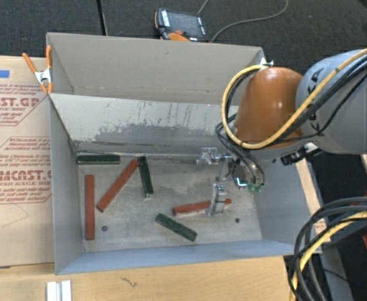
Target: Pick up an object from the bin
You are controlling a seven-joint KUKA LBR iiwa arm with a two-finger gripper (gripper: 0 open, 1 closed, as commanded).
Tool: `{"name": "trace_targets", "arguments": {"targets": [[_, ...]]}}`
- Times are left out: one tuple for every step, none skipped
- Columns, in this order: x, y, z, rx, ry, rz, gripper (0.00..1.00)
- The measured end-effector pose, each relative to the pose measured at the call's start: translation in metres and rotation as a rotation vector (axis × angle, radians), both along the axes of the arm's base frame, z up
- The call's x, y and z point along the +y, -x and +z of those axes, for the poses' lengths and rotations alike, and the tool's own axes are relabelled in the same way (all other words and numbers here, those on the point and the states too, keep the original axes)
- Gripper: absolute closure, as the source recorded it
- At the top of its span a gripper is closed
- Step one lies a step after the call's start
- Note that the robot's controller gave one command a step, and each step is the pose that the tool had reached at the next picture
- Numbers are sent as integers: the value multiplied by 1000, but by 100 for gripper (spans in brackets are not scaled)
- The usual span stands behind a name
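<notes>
Red stick (192,209) lies flat on the floor of the bin (170,111), right of the middle, and the gripper (219,203) is low over its right end (a bit of red shows past it). Whether the gripper is open or closed on the stick, I cannot tell. To do this step well, I think it should sit across the narrow width of the stick, close firmly, then lift straight up, because a hold so near the end may let the stick tip. A green stick (175,226) lies near, at the lower left, and is better not touched. The count is three red sticks and three green sticks.
</notes>
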State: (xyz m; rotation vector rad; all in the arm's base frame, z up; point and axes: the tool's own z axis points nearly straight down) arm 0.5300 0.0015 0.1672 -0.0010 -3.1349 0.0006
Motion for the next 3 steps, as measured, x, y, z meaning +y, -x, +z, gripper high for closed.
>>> {"name": "trace_targets", "arguments": {"targets": [[-18,4,-102,0,0,35,0],[-17,1,-97,-8,0,36,100],[52,42,78,-15,-3,62,100]]}}
